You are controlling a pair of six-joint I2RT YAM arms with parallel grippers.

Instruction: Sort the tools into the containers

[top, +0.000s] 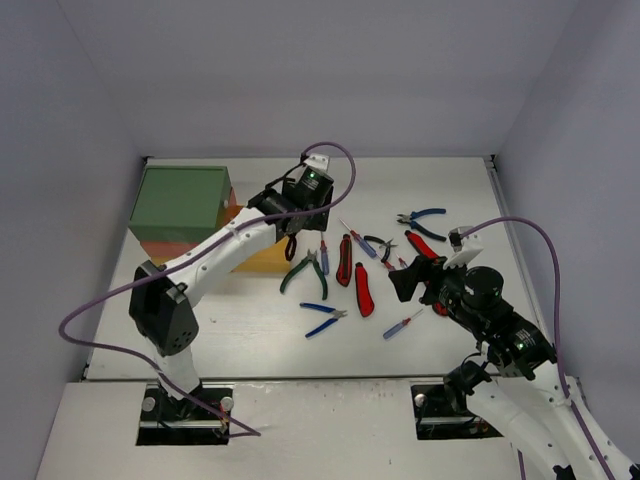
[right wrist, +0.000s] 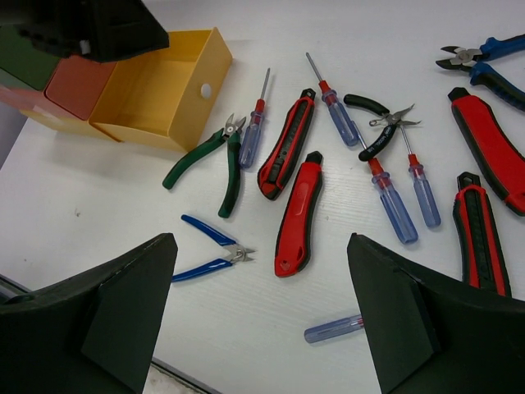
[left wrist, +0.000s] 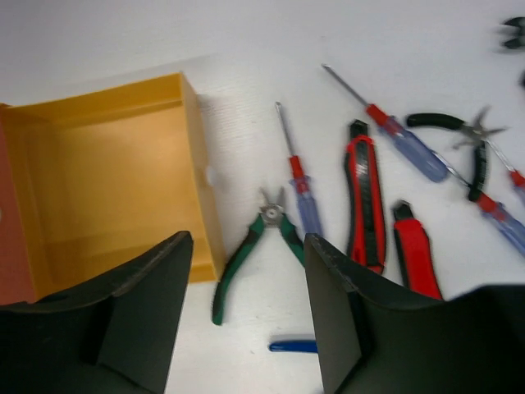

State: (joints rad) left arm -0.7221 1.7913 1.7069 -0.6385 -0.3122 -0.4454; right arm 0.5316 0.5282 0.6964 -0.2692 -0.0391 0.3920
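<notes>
On the white table [top: 250,320] stands the small green-topped cabinet [top: 180,200], its yellow plastic bottom drawer [left wrist: 107,189] pulled open. The left gripper [left wrist: 248,242] and the right gripper [right wrist: 261,240] hang above the tools, fingers spread apart. Red-and-black utility knives [right wrist: 287,148], green-handled pliers [left wrist: 268,215] and blue-and-red screwdrivers [right wrist: 332,111] lie scattered beside the drawer.

The white table [top: 240,330] bears a three-drawer cabinet [top: 180,205], with pliers [top: 305,272], utility knives [top: 363,290] and screwdrivers [top: 403,324] scattered beside it.
</notes>
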